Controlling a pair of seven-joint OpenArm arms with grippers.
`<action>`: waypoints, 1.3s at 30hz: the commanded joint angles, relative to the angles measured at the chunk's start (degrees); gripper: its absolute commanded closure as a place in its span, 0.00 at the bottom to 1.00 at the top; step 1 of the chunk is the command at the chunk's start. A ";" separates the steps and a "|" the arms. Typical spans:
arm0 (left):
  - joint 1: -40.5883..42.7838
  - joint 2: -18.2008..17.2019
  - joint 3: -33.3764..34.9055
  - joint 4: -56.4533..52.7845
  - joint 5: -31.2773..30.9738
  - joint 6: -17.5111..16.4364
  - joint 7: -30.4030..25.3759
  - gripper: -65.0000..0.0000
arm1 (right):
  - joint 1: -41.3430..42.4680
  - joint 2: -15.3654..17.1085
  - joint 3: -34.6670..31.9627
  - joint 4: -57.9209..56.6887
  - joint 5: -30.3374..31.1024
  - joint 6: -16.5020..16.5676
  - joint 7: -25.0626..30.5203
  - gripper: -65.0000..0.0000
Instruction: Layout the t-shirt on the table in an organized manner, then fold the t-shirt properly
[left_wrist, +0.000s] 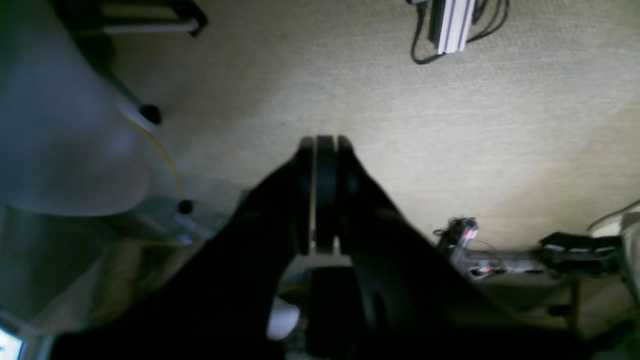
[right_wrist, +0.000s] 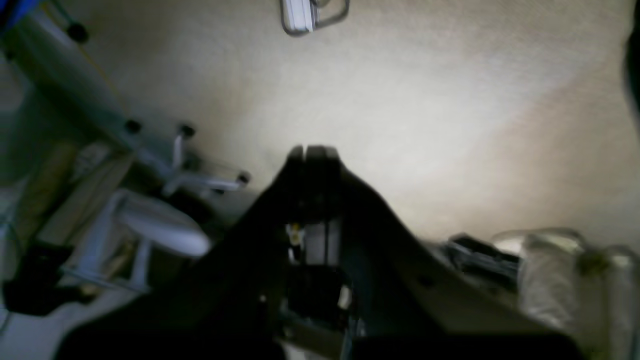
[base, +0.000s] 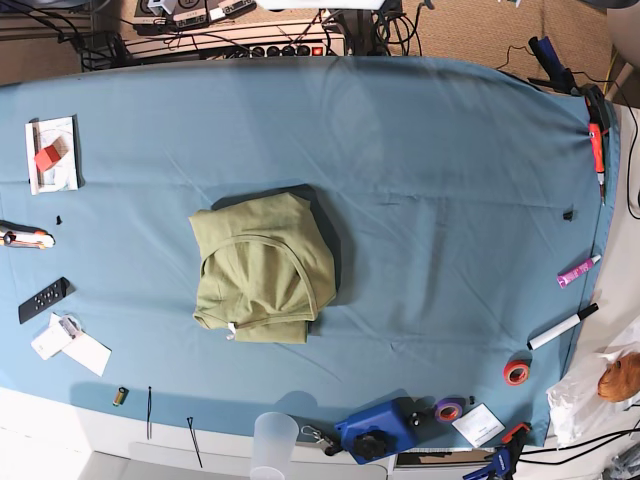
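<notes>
The olive-green t-shirt (base: 262, 268) lies crumpled in a rough heap left of centre on the blue-draped table (base: 430, 180), its small white tag at the lower edge. Neither arm appears in the base view. In the left wrist view my left gripper (left_wrist: 325, 142) is shut with nothing between its dark fingers, and beige carpet is behind it. The right wrist view shows my right gripper (right_wrist: 310, 150) shut and empty, also over carpet. The t-shirt and the table are out of both wrist views.
A white tray with a red block (base: 52, 155), a black remote (base: 43, 299) and paper cards lie along the left edge. Markers (base: 560, 327) and tape rolls (base: 516, 373) sit at the right edge. A blue device (base: 378, 430) and a clear cup (base: 274, 440) stand at the front.
</notes>
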 joint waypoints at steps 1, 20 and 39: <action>0.00 -0.11 -0.11 -1.64 -0.55 -0.07 -1.29 1.00 | 0.57 0.72 0.31 -1.73 0.00 0.59 0.24 1.00; -26.88 8.90 -0.11 -52.83 -0.35 -6.82 -21.20 1.00 | 11.91 5.03 -17.57 -22.29 -18.34 0.17 26.71 1.00; -32.33 9.09 -0.13 -63.91 5.66 -3.63 -39.87 1.00 | 18.40 5.14 -38.32 -23.12 -25.51 -17.77 42.18 1.00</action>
